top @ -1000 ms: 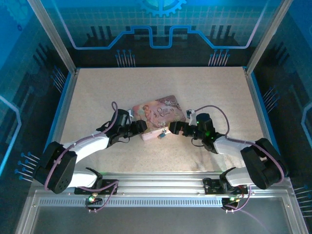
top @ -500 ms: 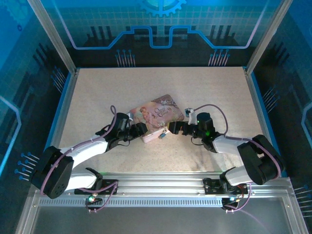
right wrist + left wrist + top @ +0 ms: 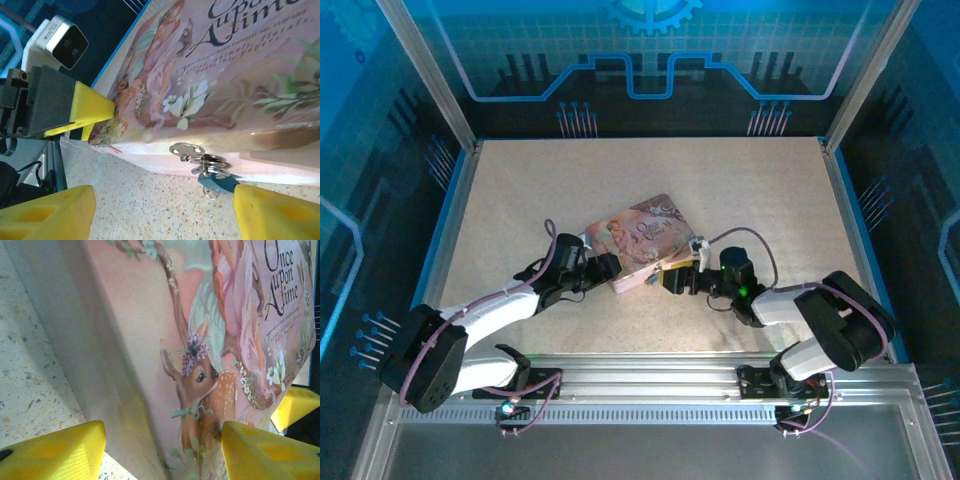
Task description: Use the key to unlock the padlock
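The padlock (image 3: 218, 182) hangs from a tin (image 3: 150, 340) reading "Once upon A time".

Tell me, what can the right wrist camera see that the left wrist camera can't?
Right wrist view: a tiny bluish padlock hanging from a silvery clasp on the side of the pink tin. Left wrist view: a fawn with purple flowers on its head, painted on the lid. Both: the tin's "Once upon a time" lettering and the speckled table.
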Action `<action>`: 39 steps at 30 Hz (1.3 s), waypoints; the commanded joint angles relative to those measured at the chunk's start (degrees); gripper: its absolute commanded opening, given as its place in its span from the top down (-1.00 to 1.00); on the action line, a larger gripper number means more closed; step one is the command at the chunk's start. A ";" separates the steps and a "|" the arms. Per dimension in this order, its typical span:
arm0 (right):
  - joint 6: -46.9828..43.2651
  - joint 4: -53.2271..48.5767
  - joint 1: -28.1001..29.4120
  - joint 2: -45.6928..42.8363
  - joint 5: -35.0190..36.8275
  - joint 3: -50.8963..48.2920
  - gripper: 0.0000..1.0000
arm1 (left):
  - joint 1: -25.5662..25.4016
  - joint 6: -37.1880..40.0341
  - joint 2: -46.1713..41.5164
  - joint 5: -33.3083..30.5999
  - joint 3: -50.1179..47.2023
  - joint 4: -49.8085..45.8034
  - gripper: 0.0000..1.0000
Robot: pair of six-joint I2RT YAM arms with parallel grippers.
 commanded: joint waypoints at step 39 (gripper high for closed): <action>-1.29 24.84 5.04 20.29 1.55 2.72 -0.13 | -0.56 -1.87 -2.26 -1.65 -2.74 -1.99 -0.26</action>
